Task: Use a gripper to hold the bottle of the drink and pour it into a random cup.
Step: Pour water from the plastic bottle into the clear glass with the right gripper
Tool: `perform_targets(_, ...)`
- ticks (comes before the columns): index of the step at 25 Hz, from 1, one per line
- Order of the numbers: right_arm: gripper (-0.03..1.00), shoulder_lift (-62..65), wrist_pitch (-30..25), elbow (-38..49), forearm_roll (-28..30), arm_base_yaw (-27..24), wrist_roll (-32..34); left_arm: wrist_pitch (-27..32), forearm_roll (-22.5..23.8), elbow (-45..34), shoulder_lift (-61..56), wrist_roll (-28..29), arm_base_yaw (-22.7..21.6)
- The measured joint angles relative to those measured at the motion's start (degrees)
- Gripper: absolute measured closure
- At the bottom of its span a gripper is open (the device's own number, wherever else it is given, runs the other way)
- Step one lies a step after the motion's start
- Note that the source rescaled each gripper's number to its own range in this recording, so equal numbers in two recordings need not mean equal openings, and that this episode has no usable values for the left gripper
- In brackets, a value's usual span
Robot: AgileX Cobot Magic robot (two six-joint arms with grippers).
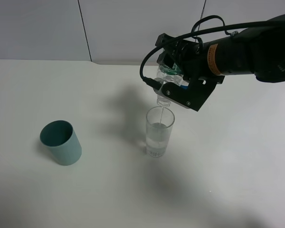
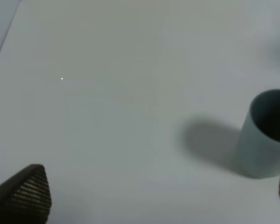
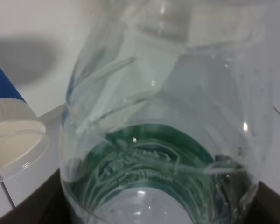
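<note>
My right gripper (image 1: 181,76) is shut on the bottle of the drink (image 1: 165,89), a small clear bottle with a green label. The bottle is tipped neck-down directly over the cup (image 1: 159,135), a tall clear glass at the table's middle. A thin stream of clear liquid runs from the neck into the glass, which is roughly half full. In the right wrist view the bottle (image 3: 163,140) fills the picture, with dark jaws at both lower corners. My left gripper (image 2: 158,193) hangs open over bare table, with one fingertip (image 2: 30,191) showing in a corner and the other at the right edge.
A teal opaque cup (image 1: 61,142) stands upright on the white table (image 1: 228,180) to the left of the glass and also shows in the left wrist view (image 2: 266,137). A blue container with a white ribbed cap (image 3: 9,135) shows beside the bottle in the right wrist view.
</note>
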State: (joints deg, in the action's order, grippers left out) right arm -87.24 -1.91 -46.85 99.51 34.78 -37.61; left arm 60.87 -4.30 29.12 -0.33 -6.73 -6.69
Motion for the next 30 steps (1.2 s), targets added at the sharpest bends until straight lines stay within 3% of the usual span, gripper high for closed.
perform_targets(30, 0.97, 0.0, 0.7, 0.0, 0.0, 0.7, -2.6, 0.0, 0.0, 0.0, 0.0, 0.0, 0.0)
